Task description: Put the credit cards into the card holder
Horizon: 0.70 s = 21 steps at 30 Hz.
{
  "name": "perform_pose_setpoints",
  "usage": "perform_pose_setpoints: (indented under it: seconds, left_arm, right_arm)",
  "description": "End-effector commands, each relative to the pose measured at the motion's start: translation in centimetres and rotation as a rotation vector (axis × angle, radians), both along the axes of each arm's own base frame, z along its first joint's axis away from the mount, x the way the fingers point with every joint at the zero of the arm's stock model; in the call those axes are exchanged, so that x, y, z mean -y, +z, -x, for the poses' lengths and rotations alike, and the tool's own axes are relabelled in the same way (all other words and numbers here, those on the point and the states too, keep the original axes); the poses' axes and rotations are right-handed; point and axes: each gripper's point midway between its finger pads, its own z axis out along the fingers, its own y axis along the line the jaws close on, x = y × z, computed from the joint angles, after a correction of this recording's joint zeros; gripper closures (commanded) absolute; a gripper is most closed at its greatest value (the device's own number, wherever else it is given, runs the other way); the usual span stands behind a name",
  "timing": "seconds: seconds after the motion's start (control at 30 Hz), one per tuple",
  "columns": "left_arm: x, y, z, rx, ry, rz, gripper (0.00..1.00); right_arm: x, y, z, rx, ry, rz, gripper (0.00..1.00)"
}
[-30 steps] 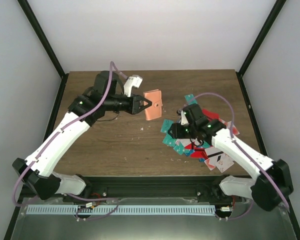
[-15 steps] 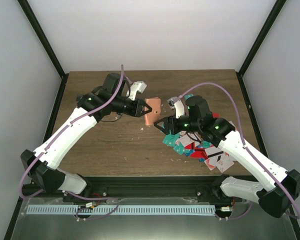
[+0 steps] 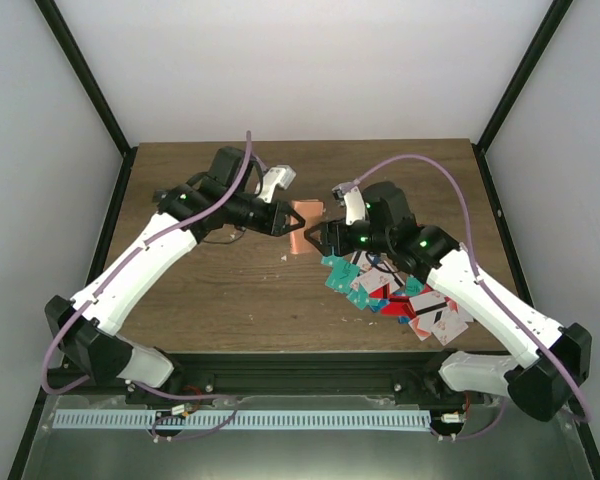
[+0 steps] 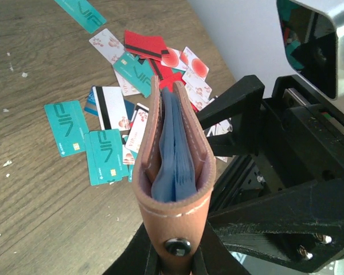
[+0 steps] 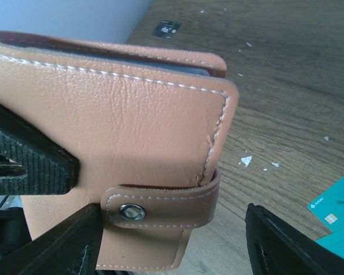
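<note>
From above, the left claw (image 3: 283, 219) is clamped on the salmon card holder (image 3: 303, 228), held over the bench (image 3: 230, 290). The right claw (image 3: 316, 238) is just beside it, with the credit cards (image 3: 400, 298) scattered below. In the left wrist view, the holder is gripped at its snap end, blue pockets showing. In the right wrist view, the right claw's fingers (image 5: 63, 246) stand apart, with the holder's strap between them.

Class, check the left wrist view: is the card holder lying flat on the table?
No, the card holder is held up on edge, off the table, pinched at its snap end by the left claw.
</note>
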Motion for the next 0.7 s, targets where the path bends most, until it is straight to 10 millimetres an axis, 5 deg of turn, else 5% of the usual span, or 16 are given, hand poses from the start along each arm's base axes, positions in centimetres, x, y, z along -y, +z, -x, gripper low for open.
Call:
perform_pose_setpoints:
  seconds: [0.0, 0.27, 0.47, 0.57, 0.67]
  left_arm:
    - [0.9, 1.1, 0.9, 0.01, -0.064, 0.039, 0.96]
    - [1.2, 1.2, 1.5, 0.0, -0.104, 0.045, 0.96]
    - [0.7, 0.6, 1.4, 0.003, -0.084, 0.001, 0.96]
    - [0.3, -0.1, 1.0, 0.007, -0.061, -0.031, 0.96]
    - [0.0, -0.7, 0.7, 0.002, -0.041, -0.055, 0.96]
  right_arm:
    - [0.9, 0.8, -2.0, 0.033, -0.112, 0.042, 0.31]
    - [5.5, -1.7, -4.4, 0.031, -0.372, 0.226, 0.31]
    - [11.0, -5.4, -5.7, -0.095, -0.583, 0.329, 0.35]
    - [11.3, -5.8, -5.0, -0.114, -0.567, 0.313, 0.36]
    - [9.3, -4.4, -3.8, -0.058, -0.426, 0.21, 0.38]
